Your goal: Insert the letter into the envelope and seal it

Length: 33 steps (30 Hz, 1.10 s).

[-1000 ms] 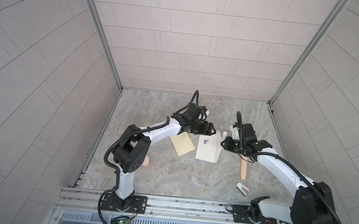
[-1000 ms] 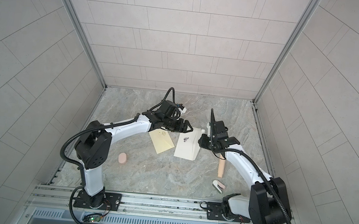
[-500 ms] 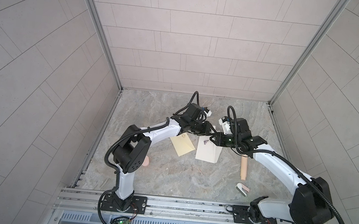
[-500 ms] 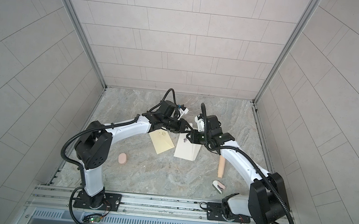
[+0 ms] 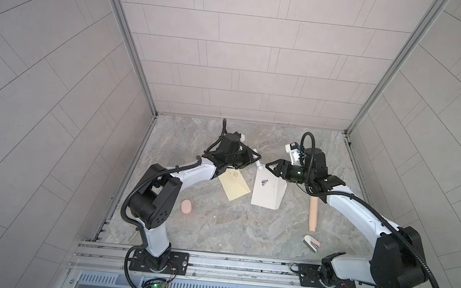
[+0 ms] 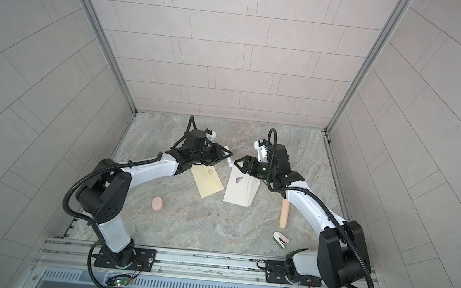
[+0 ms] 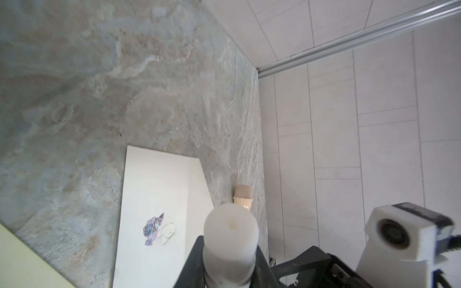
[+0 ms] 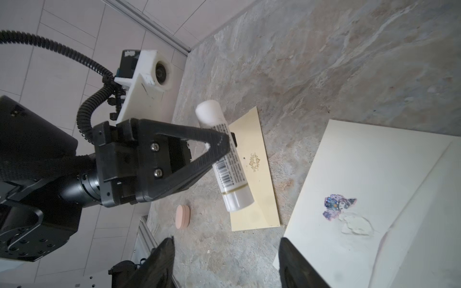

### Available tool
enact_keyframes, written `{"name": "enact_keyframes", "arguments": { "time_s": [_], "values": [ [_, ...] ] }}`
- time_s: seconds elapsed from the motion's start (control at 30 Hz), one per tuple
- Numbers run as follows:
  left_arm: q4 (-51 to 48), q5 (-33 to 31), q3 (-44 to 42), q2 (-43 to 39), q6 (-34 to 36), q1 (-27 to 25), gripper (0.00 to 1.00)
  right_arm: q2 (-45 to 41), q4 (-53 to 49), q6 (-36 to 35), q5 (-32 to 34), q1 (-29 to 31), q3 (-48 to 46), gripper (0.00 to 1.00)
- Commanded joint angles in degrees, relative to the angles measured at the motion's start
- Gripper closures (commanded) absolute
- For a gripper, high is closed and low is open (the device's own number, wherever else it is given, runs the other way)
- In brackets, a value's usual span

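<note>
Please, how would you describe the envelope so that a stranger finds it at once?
On the grey stone table, two papers lie near the middle. The envelope is the one on the right in both top views. It is larger and off-white with a small dark purple mark, whereas the pale yellow paper beside it is smaller.

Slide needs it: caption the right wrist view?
Left gripper holds a glue stick above pale yellow paper and envelope; right gripper open.

Gold script, seemingly "Thank You", stands on the pale yellow card (image 8: 259,189).
</note>
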Motion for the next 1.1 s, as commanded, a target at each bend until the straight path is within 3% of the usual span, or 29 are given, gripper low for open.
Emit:
{"name": "enact_keyframes", "arguments": {
  "time_s": [0.0,0.2,0.6,1.0,1.07],
  "values": [
    [14.0,-4.7,-2.0,-3.7,-8.9,-0.7,1.0,0.5,13.4,10.9,-1.2,0.0,-1.0,0.32],
    [22.5,-6.5,-4.1,-3.7,-16.7,-0.8,1.0,0.7,19.4,14.6,2.5,0.2,-1.2,0.33],
    [28.4,-7.9,-5.9,-2.1,-19.5,-2.8,1.0,5.7,30.8,20.2,1.9,0.4,-0.6,0.5],
    [30.7,-9.0,-6.6,0.0,-22.3,-4.2,1.0,7.2,32.3,20.9,2.4,0.6,0.6,0.64],
    [30.5,-9.0,-6.4,0.3,-22.4,-4.4,1.0,6.8,32.1,20.9,3.6,0.6,0.4,0.72]
  ]
}}
